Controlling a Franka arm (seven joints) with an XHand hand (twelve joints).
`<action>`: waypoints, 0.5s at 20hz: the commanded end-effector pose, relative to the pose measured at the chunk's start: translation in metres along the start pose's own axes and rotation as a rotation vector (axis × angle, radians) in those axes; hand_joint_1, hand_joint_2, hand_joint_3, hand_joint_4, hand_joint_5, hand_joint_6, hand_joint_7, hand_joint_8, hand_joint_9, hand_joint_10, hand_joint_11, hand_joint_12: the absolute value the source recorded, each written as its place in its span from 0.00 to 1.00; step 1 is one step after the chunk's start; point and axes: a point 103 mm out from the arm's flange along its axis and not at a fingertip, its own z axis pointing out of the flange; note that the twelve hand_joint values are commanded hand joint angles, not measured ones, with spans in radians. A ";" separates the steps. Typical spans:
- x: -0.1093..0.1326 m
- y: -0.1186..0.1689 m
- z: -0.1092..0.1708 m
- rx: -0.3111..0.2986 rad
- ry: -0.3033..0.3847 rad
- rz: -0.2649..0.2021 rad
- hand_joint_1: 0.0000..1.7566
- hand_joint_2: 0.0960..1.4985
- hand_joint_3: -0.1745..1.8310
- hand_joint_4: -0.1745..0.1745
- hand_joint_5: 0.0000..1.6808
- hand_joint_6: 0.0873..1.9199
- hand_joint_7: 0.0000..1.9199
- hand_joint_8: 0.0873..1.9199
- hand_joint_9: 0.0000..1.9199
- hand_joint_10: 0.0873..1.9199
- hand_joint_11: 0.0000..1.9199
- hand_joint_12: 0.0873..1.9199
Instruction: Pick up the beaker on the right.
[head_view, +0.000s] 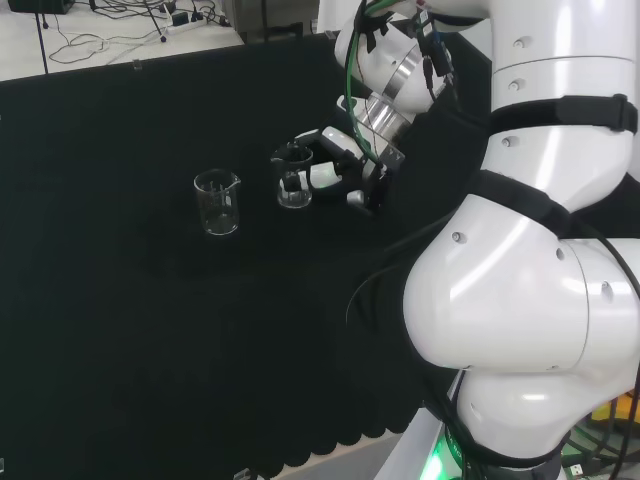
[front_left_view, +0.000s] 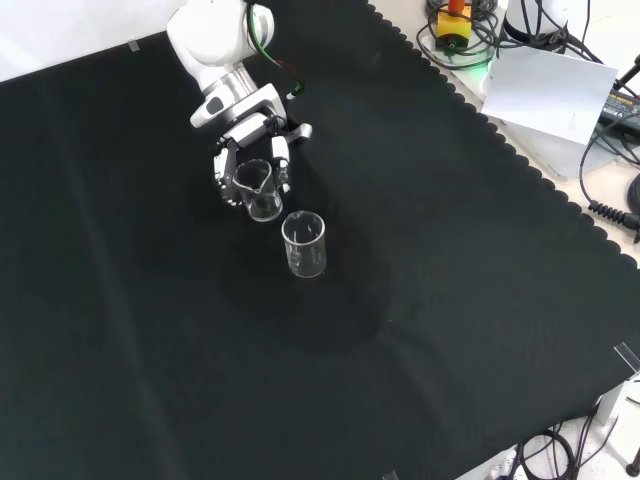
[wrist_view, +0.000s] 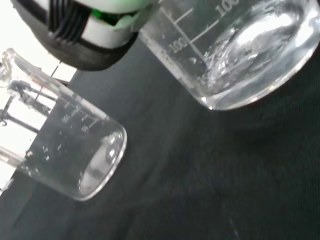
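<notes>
Black cloth (head_view: 120, 330) covers the whole bench in the head view, matte and slightly creased, with a scalloped hem at the near edge. Two small clear glass beakers stand on it, both upright and apparently empty. One, the spouted clear glass beaker on the left (head_view: 217, 202), stands alone. Just to its right, the second clear glass beaker (head_view: 292, 176) sits inside the black and white hand (head_view: 340, 165), whose fingers are curled round it, one white-tipped finger lying across its wall. Glossy white arm links (head_view: 530, 260) bulge at the right of this view.

From the front, the cloth (front_left_view: 480, 330) runs wide and dark, its scalloped hem running along the right. The hand (front_left_view: 250, 140) reaches down from the top, fingers closed to either side of the held beaker (front_left_view: 259, 189), its spout pointing up the view. The free beaker (front_left_view: 304, 243) stands just below and to the right of it, close but apart. Neither shows liquid.

At the wrist, the cloth (wrist_view: 210, 190) shows a fine weave. Both beakers loom large, cylindrical, thin-walled, with white printed graduations and thick round bases. The near one (wrist_view: 240, 50) looks wet inside, and so does the other (wrist_view: 65, 150). A ribbed black pad on a white part of the hand (wrist_view: 85, 25) sits between them.
</notes>
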 end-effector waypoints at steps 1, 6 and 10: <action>0.013 0.005 -0.034 -0.041 -0.095 -0.031 0.75 0.66 0.00 0.01 0.83 0.09 0.78 0.02 0.78 0.09 0.62 0.40; 0.023 0.003 -0.058 -0.044 -0.157 -0.043 0.74 0.69 0.00 0.00 0.74 0.25 0.69 0.23 0.77 0.12 0.64 0.36; 0.033 0.001 -0.068 -0.038 -0.196 -0.045 0.74 0.71 0.00 0.00 0.70 0.33 0.64 0.32 0.74 0.19 0.63 0.37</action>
